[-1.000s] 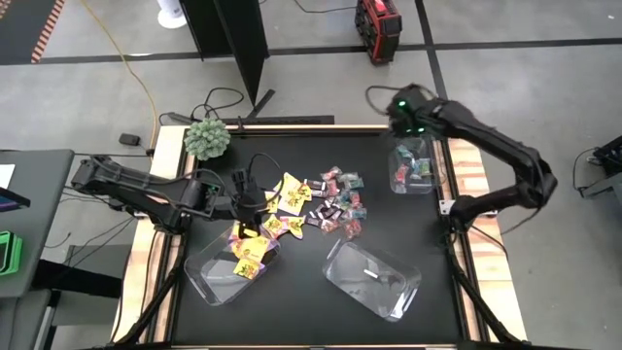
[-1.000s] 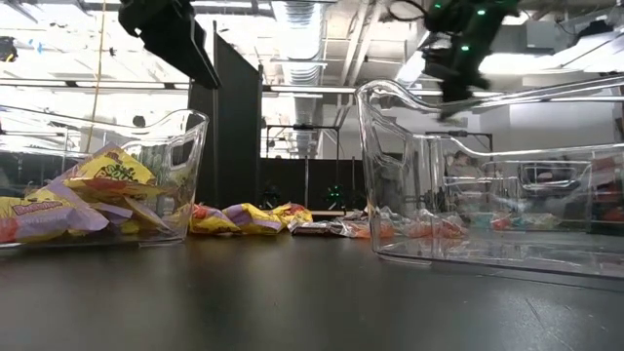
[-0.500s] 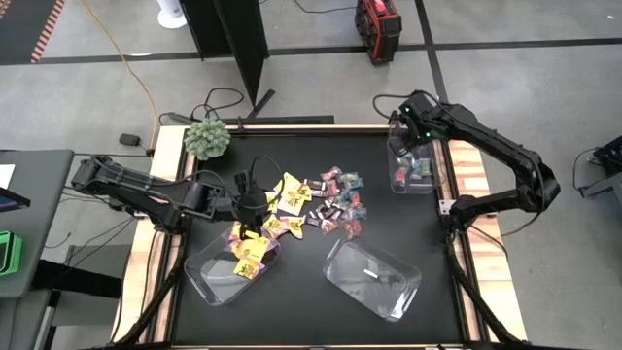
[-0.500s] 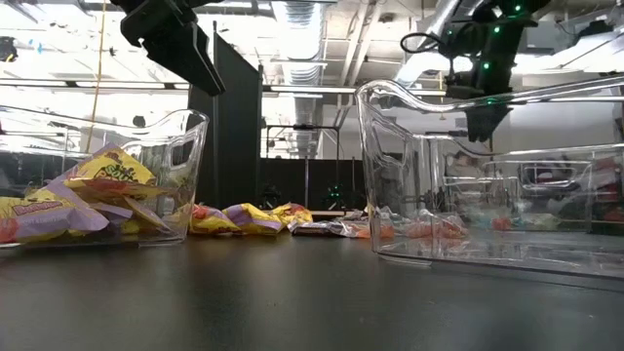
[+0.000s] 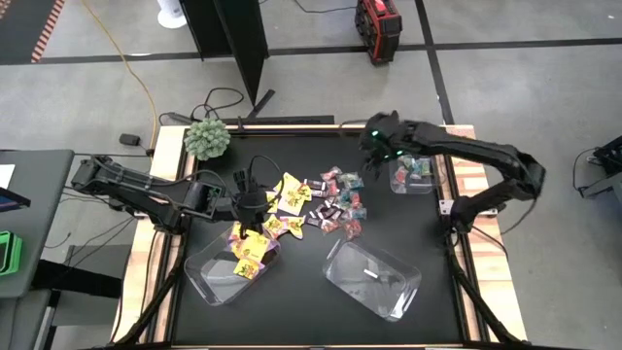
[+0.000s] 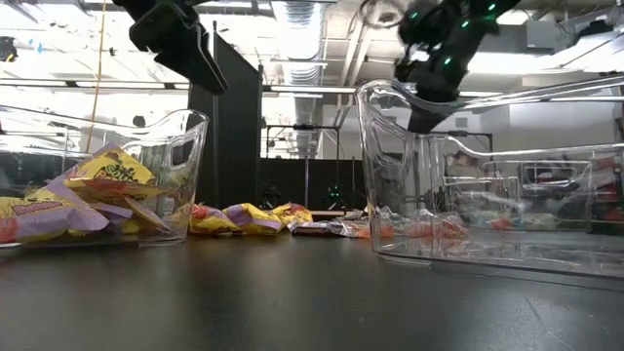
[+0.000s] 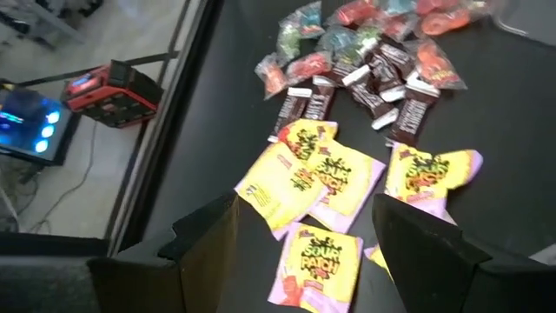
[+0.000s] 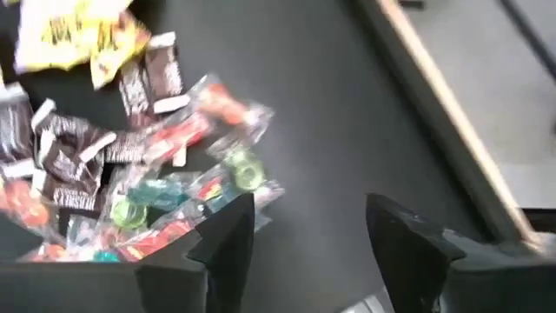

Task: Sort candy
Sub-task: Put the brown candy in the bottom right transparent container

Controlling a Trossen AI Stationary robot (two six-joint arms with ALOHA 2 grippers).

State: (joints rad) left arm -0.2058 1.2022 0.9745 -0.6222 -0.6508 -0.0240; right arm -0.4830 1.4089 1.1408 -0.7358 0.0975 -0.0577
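Overhead arrangement, read from left to right. A grey side desk (image 5: 29,194) stands off the left edge of the table (image 5: 389,224), whose top is black with light wooden borders. A fuzzy green ball plant (image 5: 207,138) sits at the far left corner. The left gripper (image 5: 251,206) hangs over the yellow packets (image 5: 282,209); its fingers (image 7: 204,248) stand apart with nothing between them, and the wrist view shows the packets lying flat on the table just beyond them. The near-left clear bin (image 5: 228,264) holds several yellow packets. At the table's centre lies the loose candy (image 5: 335,202): dark mini bars (image 7: 382,83) mixed with teal-and-pink wrappers (image 8: 174,187), beside the yellow packets. The near-right clear bin (image 5: 373,277) is empty. The right gripper (image 5: 373,156) hovers between the loose candy and the far-right clear bin (image 5: 416,173), which contains teal-and-pink wrappers; its fingers (image 8: 226,252) are spread and empty.

The surrounding floor is grey concrete with dark lines. A black upright panel (image 5: 228,44), a red device (image 5: 377,17) and a yellow cable (image 5: 121,58) lie behind the table.
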